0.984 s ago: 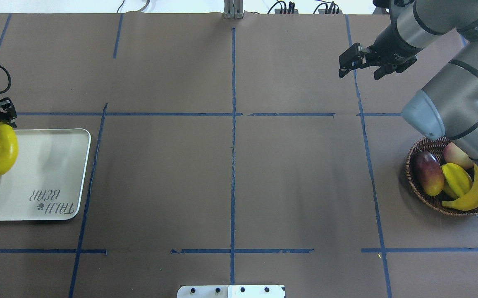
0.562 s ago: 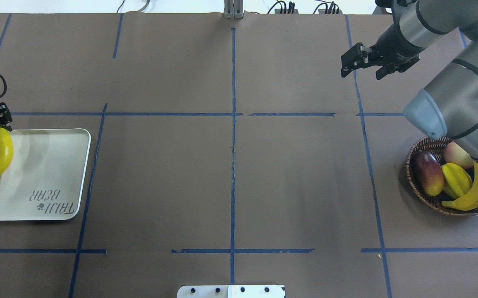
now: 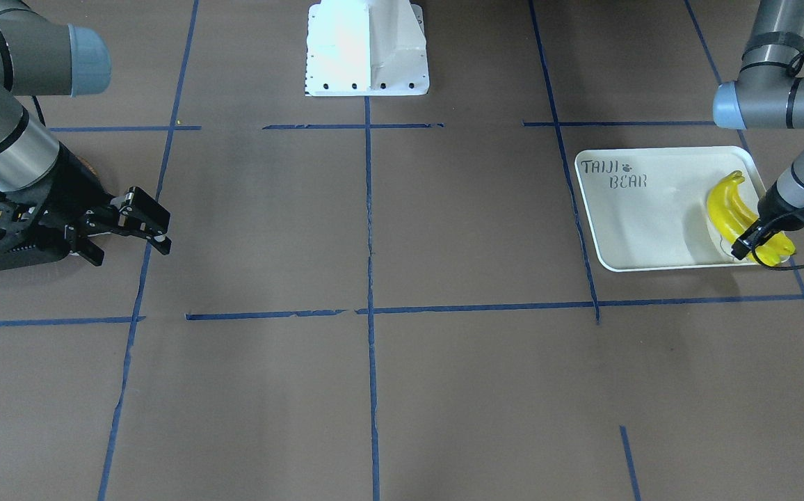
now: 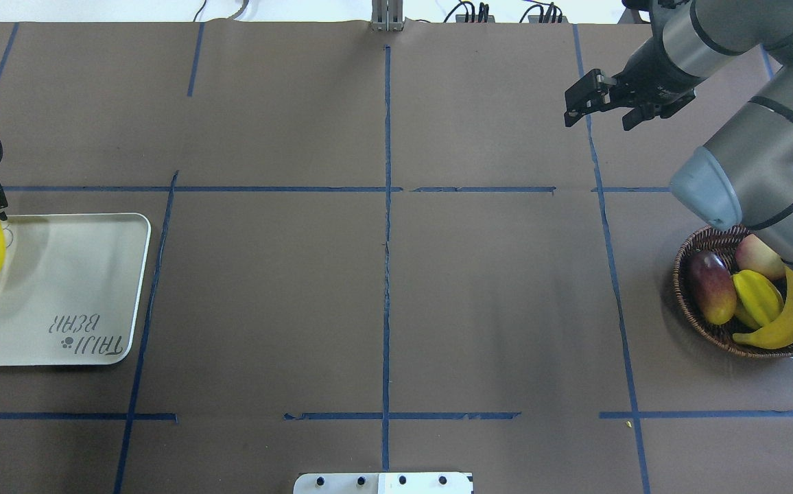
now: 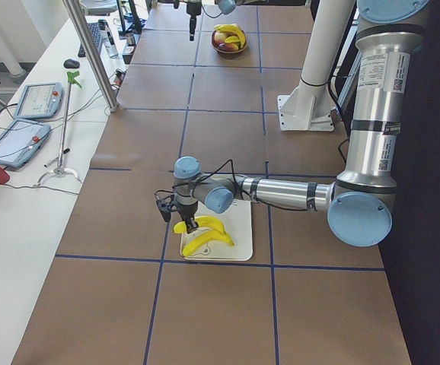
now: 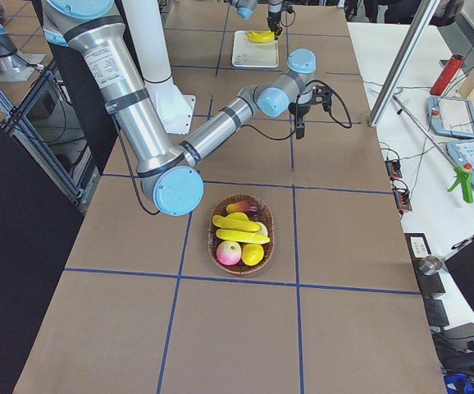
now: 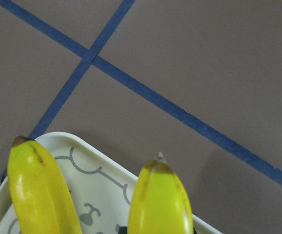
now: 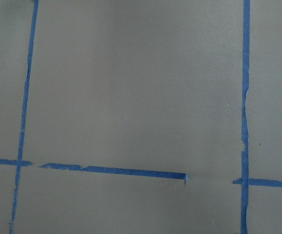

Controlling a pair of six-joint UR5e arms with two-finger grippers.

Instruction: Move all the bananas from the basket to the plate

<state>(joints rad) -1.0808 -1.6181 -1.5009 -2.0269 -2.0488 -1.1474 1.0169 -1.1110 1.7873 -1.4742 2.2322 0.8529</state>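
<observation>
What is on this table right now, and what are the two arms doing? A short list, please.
plate: cream tray at the robot's left end of the table, two bananas on it
left gripper: low over the plate, starting to open around the banana
basket: wicker, at the robot's right end
basket contents: two more bananas, a mango, a starfruit, a few other fruits
right gripper: open, empty, above bare table, away from the basket
remaining: two bananas to move
</observation>
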